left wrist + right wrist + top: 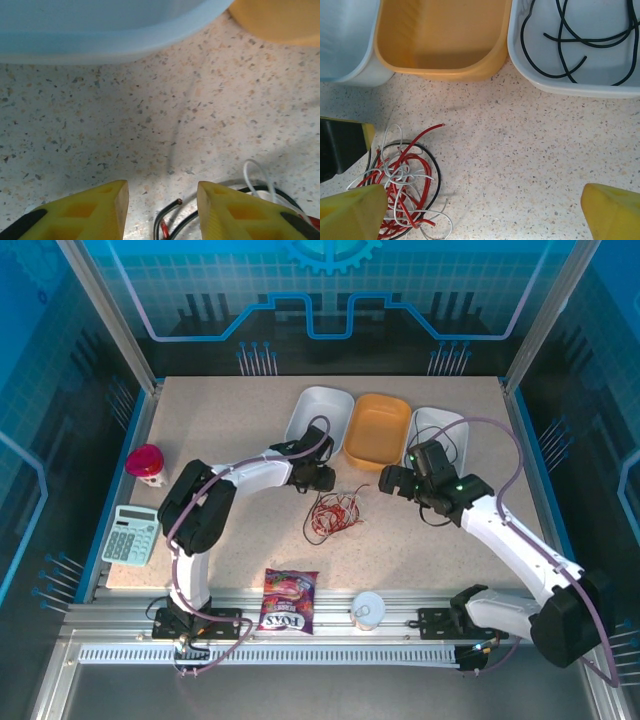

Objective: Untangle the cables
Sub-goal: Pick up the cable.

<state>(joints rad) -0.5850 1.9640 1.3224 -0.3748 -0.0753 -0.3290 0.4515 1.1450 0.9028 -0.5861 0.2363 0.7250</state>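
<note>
Right wrist view: one black cable [570,40] already lies in the far-right white bin [560,86], while the red, white and black tangle [402,185] sits knotted mid-table [530,150]. Left gripper [162,195] is half-closed and right gripper [482,200] gapes wide, both empty, so most of the sorting looks undone

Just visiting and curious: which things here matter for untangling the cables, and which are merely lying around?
Job: tangle of red, white and black cables; black cable in the right white bin; orange bin; left white bin.
Lying about: calculator; red-lidded cup; snack bag; white cup.
</note>
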